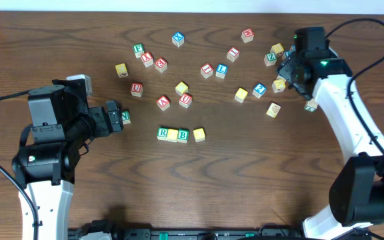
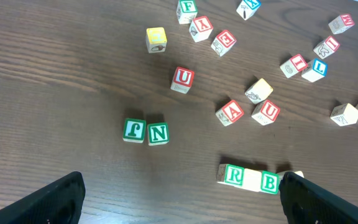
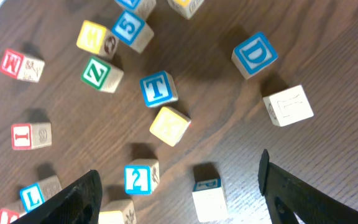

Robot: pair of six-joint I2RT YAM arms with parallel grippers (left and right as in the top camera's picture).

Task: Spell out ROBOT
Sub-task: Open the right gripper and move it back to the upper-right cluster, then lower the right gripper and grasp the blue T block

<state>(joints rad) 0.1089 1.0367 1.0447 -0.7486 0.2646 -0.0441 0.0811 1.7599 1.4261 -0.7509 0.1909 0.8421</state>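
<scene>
My right pincer point(image 3: 179, 168) hangs with its jaws apart near the T point(image 3: 158, 88), by the tabletop's far right corner. My left pincer point(image 2: 182, 180) gapes wide too. R point(image 1: 163, 133), yellow cube point(image 1: 173, 135) and B point(image 1: 183, 135) touch in a row mid-tabletop, with the second yellow cube point(image 1: 199, 135) just beside them.

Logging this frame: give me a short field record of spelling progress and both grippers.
row: R cube, yellow cube, B cube side by side; second yellow cube after a small gap
missing: T cube, not in row, seen in right wrist view
left gripper: open, empty, N cube ahead
right gripper: open, empty
</scene>
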